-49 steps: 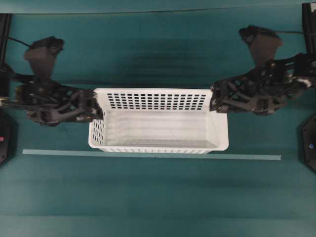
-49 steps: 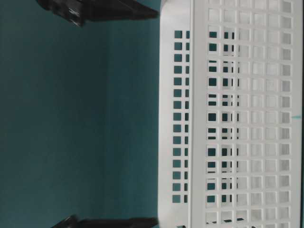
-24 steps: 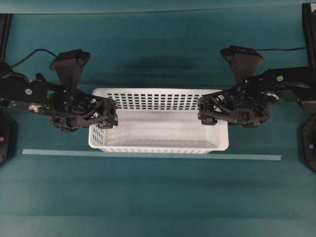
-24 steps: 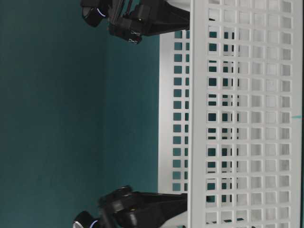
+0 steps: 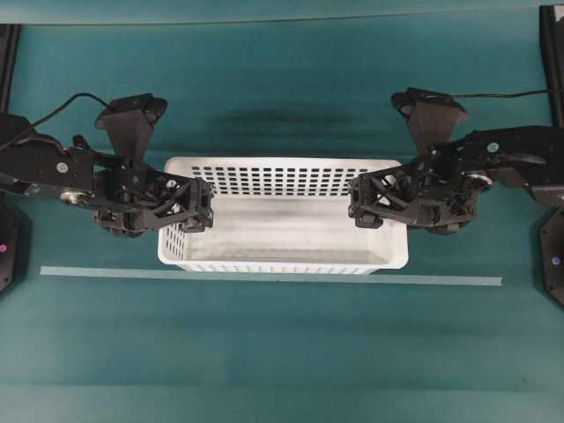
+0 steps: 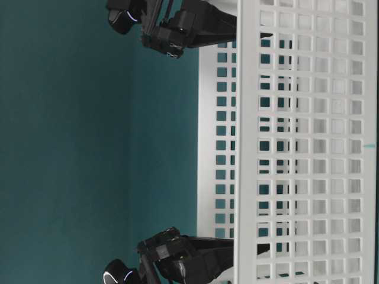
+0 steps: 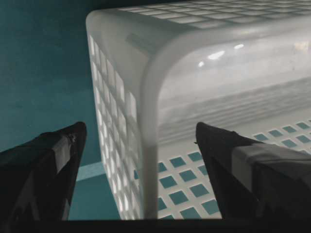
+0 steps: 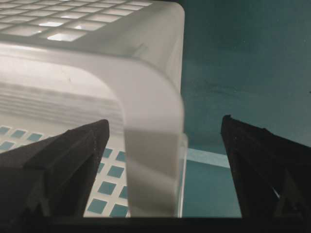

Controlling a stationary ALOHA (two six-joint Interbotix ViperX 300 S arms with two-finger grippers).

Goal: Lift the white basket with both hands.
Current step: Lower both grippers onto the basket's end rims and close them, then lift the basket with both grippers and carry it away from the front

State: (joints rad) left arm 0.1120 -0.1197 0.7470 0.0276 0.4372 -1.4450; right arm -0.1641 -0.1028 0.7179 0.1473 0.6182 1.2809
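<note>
White basket flanked by two spread grippers

White plastic, pierced with rows of small slots, makes up the basket (image 5: 282,216), which sits upright on the teal desk (image 5: 282,352) with its open top facing up. Its long axis runs left to right in the overhead view, parallel to the pale tape strip (image 5: 264,276) that lies just in front of it.

At the basket's left short end, the left gripper (image 5: 196,204) points mostly down over the end wall. Its jaws are released and spread wide, one finger (image 7: 46,170) outside the end wall and the other over the inside, with the rolled rim standing between them and not pinched.

At the right short end, the right gripper (image 5: 363,204) mirrors this. Its jaws are likewise spread, one finger (image 8: 63,160) over the basket's inside and the other outside, straddling the rim without squeezing it.

From table level the basket's floor looks flat on the desk.
</note>
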